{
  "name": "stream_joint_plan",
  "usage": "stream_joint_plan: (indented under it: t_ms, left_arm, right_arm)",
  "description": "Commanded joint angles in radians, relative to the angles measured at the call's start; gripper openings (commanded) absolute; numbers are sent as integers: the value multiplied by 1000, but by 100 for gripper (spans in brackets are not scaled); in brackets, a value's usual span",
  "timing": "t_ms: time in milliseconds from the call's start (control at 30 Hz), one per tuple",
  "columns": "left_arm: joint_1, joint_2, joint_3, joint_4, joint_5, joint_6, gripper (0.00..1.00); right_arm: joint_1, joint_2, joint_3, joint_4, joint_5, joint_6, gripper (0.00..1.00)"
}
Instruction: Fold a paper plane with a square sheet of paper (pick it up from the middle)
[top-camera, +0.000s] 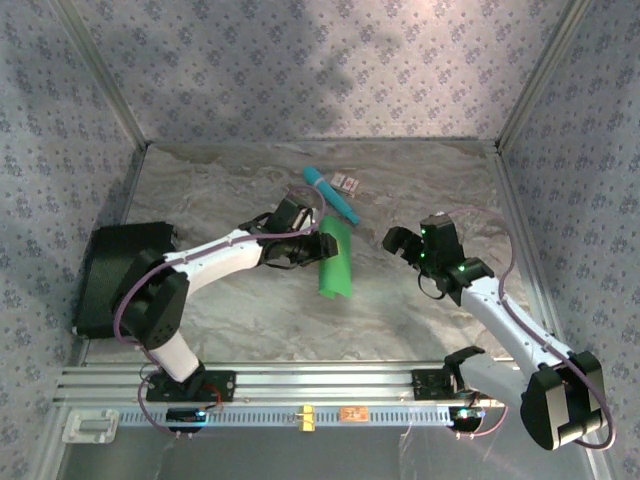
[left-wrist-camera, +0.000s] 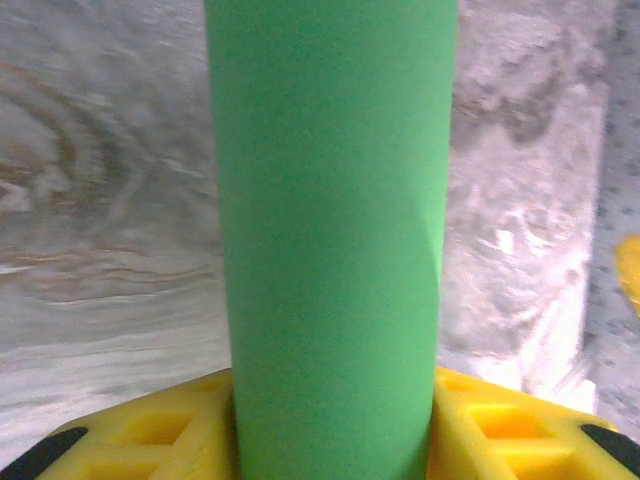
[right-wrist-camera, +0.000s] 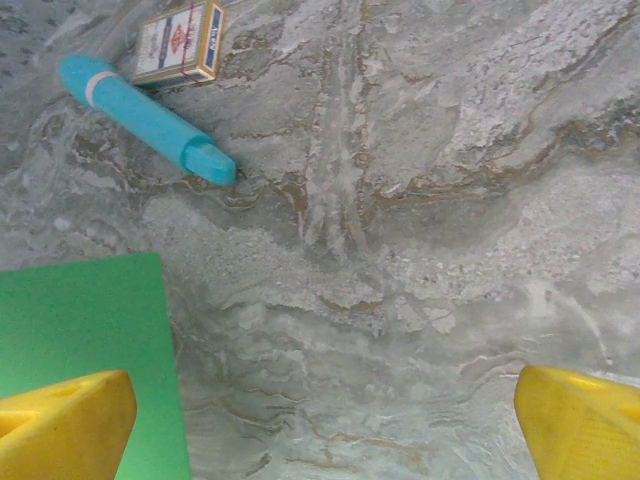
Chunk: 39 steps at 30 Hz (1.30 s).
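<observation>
Top external — green paper (top-camera: 335, 262), narrow, curled

A teal stick (right-wrist-camera: 145, 120) lies just beside a small card box (right-wrist-camera: 180, 42) (printed label) on the marbled table (right-wrist-camera: 450, 250).

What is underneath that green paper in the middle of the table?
The marbled table shows along the edges of the green paper. The patch directly beneath is covered by the sheet, so whether anything lies there cannot be seen.

Marbled table (top-camera: 420, 190): teal stick (top-camera: 332, 195), small box (top-camera: 346, 182)
</observation>
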<state>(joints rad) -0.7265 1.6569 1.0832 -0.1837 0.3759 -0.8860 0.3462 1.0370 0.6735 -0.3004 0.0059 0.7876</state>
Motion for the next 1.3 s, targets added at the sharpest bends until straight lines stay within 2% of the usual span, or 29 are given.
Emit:
stream_joint_plan:
  t_ms: [0, 167, 467, 1000, 1167, 1267]
  left_arm:
    - [3, 45, -17, 153, 140, -58, 46]
    - [-4, 108, -49, 263, 181, -117, 45]
    - [-22, 178, -55, 281, 142, -134, 45]
    - [-32, 224, -85, 273, 101, -128, 45]
    - [-36, 211, -89, 217, 44, -95, 48]
    - [-44, 199, -80, 174, 10, -69, 53]
  right_arm:
    - [-10, 11, -8, 37, -62, -27, 99]
    - [-37, 41, -7, 72, -213, -84, 99]
    - [-57, 71, -37, 162, -328, -84, 94]
    - [-49, 101, -41, 168, -333, -74, 94]
    - [-43, 117, -37, 176, -334, -76, 94]
    - [-35, 124, -38, 176, -330, -74, 95]
